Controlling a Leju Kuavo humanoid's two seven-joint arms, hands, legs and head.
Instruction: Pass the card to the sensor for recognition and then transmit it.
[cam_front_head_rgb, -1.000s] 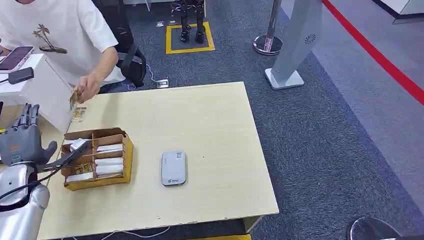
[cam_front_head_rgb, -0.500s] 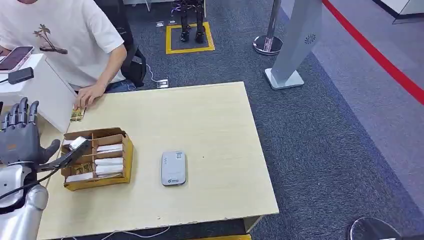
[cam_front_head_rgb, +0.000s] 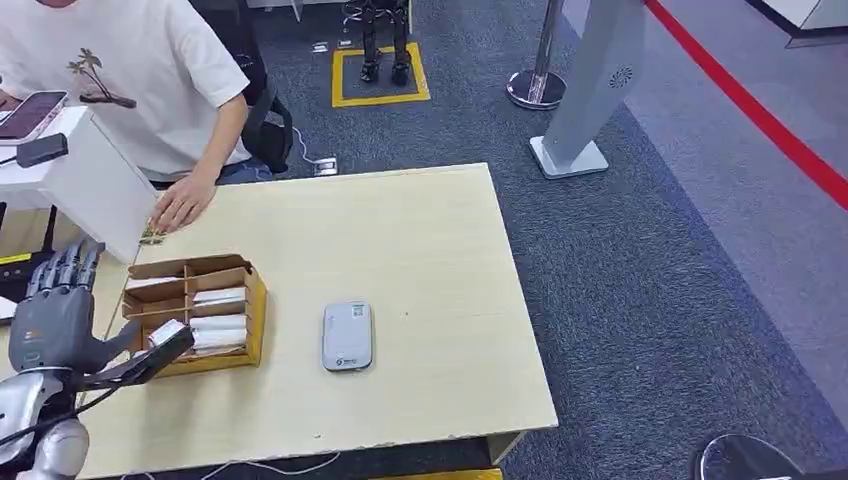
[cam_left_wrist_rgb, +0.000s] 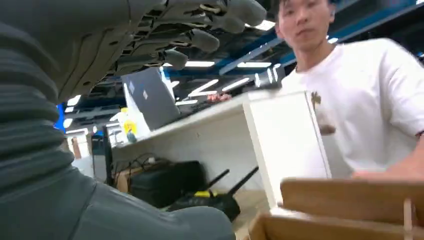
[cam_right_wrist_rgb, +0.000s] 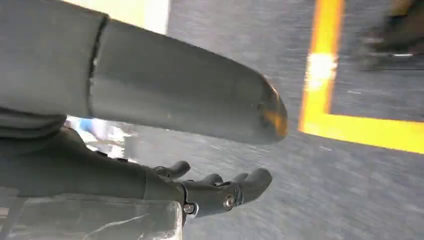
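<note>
At the far left of the head view the left hand (cam_front_head_rgb: 55, 315) is seen with its fingers spread upward; a dark flat tool juts from it toward the right, and a pale card (cam_front_head_rgb: 166, 332) appears to be carried on the tool's tip, just over the near edge of the cardboard card box (cam_front_head_rgb: 250, 300); whether the card is clamped or merely resting cannot be told. To the right of the box, near the table's middle, the grey sensor (cam_front_head_rgb: 347, 336) lies flat on the table (cam_front_head_rgb: 420, 250), apart from the card. At the far-left table edge a person's hand (cam_front_head_rgb: 182, 205) rests on a small card. The risk is judged to lie in the carry: a loosely seated card could be shed over the box or table if the arm is swung quickly, or be presented tilted and go unread. In the right wrist view the right hand (cam_right_wrist_rgb: 220, 192) is seen with fingers loosely extended, nothing held, over grey floor.
</note>
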